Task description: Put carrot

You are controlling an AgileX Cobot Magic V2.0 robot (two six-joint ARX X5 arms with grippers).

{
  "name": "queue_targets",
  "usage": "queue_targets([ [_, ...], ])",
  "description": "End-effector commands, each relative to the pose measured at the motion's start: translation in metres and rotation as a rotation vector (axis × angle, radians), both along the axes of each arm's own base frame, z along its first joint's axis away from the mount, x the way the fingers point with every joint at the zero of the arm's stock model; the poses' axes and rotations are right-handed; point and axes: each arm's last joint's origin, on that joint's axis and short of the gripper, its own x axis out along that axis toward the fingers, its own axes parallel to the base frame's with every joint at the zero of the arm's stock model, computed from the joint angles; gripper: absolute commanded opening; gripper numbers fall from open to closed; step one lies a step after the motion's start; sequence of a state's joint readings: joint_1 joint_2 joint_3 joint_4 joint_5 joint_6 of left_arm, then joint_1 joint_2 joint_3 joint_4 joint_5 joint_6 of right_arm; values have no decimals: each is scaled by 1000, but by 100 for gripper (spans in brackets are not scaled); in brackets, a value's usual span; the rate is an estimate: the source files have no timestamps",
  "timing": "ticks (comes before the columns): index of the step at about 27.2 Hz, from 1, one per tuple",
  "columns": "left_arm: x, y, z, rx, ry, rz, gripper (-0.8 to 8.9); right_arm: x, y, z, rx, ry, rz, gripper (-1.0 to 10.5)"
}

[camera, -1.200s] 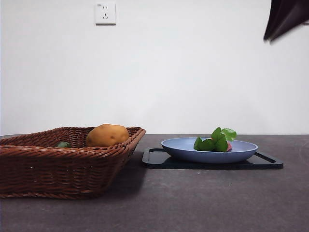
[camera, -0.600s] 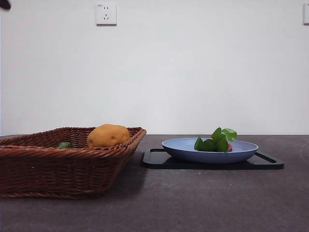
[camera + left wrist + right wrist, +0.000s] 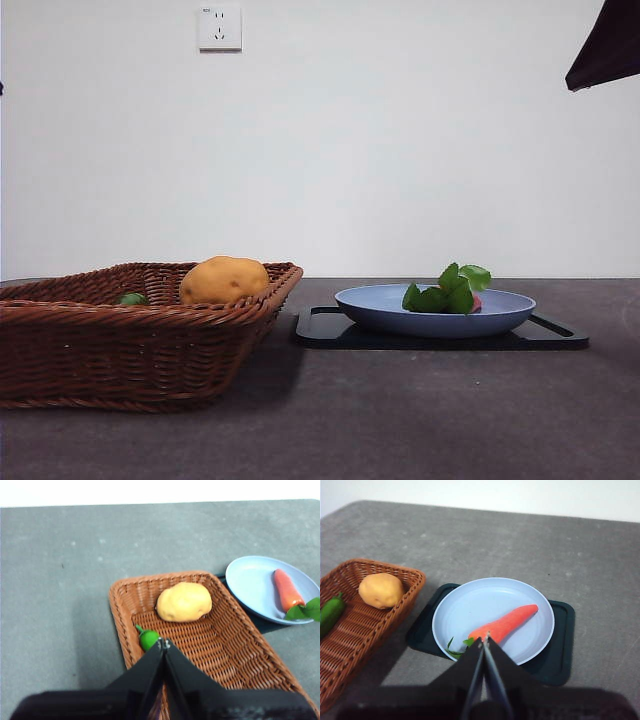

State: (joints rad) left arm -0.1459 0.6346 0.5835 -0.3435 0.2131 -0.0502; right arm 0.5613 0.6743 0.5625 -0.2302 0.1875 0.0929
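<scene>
Carrot on the blue plate, both arms held up off the table.

The right gripper (image 3: 484, 642) hangs in the air short of the plate with its jaws pressed together, holding nothing; in the front view it shows only as a dark tip at the upper right corner (image 3: 608, 48). Beyond it the carrot (image 3: 504, 624) lies flat in the blue plate (image 3: 465, 605), its green leaves (image 3: 447, 290) at one end. The plate sits on a dark tray (image 3: 560, 645) toward the right side of the desk. The left gripper (image 3: 163, 645), jaws also closed and empty, hovers over the wicker basket (image 3: 225, 645) on the left, where an orange-tan potato-like lump (image 3: 184, 601) and a small green pepper (image 3: 147, 637) rest apart. A white wall socket (image 3: 219, 27) carries writing too small to read.
</scene>
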Motion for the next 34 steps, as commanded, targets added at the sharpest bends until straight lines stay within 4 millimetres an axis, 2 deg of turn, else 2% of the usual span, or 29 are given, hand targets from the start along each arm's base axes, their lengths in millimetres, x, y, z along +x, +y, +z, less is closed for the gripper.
queue_targets([
  [1, 1, 0, 3, -9, -9, 4, 6, 0, 0, 6, 21, -30, 0, 4],
  [9, -3, 0, 7, -11, -49, 4, 6, -1, 0, 7, 21, -31, -3, 4],
  [14, -49, 7, 32, -29, -303, -1, 6, -1, 0, 7, 22, -32, -3, 4],
  [17, -68, 12, 36, 34, -426, 9, 6, 0, 0, 7, 21, -31, -3, 4],
  [20, -67, 15, 21, 85, -425, 38, 6, -1, 0, 7, 22, -32, -3, 4],
  [28, -51, 24, -46, 103, -374, 156, 6, 0, 0, 7, 21, -31, -3, 4],
  [34, -46, 27, -89, 100, -386, 182, 6, -1, 0, 7, 22, -32, -3, 4],
])
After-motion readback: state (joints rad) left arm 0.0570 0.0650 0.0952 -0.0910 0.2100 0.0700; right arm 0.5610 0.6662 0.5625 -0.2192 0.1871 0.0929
